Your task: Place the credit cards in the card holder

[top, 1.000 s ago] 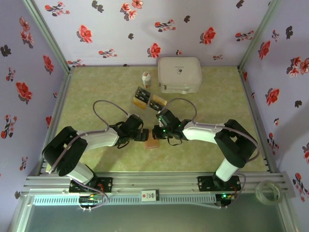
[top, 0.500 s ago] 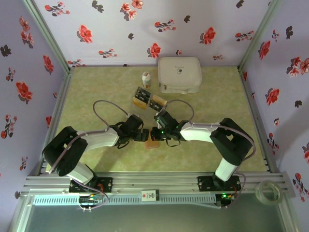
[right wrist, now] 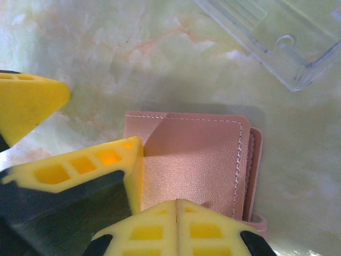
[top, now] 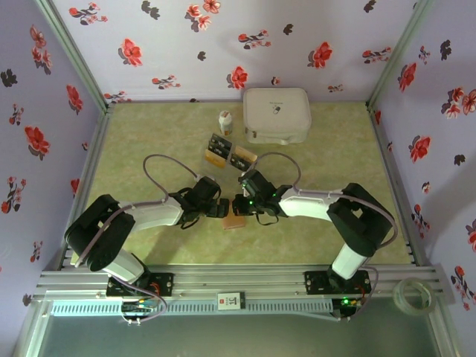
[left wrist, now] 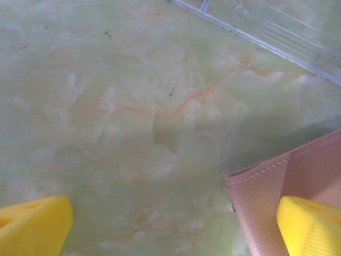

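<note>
**Position.** The card holder (right wrist: 192,160) lies closed and flat on the tabletop (left wrist: 133,106). The credit cards (top: 217,149) lie beyond the card holder, well apart from it.

**Fingers.** The left fingers (left wrist: 32,224) are spread to full width and hold nothing. One sits over an edge of the card holder; the other stands clear of it above bare tabletop. The right fingers (right wrist: 160,224) are pressed together with nothing between them, tips over the card holder. You cannot tell whether they touch it.

**Handling.** Treat the card holder as light, thin and pliable.
- Expect the cover to bend.
- Expect the whole item to slide on the smooth tabletop if you push it sideways.
- Lying flat, it offers little edge to pinch.

Take hold at the stitched side where a second layer shows under the cover. Pin the lower layer with one pair of fingers and lift the cover with the other. Treat the credit cards as stiff and slick.
</note>
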Controlling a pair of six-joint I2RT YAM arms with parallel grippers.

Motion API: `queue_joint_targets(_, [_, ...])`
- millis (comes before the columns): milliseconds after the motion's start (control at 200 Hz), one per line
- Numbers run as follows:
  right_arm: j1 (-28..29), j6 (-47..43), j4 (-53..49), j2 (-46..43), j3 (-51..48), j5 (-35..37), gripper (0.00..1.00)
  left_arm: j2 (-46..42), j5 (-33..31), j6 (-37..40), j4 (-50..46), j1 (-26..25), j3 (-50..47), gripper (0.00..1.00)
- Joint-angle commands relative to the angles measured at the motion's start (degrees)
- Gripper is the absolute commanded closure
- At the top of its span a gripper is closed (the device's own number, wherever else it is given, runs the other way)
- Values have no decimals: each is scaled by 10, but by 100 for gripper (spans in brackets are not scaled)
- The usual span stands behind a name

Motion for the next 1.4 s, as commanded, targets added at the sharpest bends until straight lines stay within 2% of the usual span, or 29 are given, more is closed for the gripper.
queue_joint_targets(0, [3, 1, -18, -21, 14, 19, 100, 16, -12, -2, -41, 1, -23, 0])
queue_joint_targets(660, [5, 12, 15, 41, 19, -5, 100, 17, -12, -5, -39, 0, -23, 0])
queue_joint_targets(1120, [23, 12, 40, 15, -35, 3, 100, 20, -12, -4, -41, 0, -22, 0])
queue_joint_targets(1395, [44, -23, 73, 4, -70, 26, 100, 23, -12, -6, -40, 0, -22, 0])
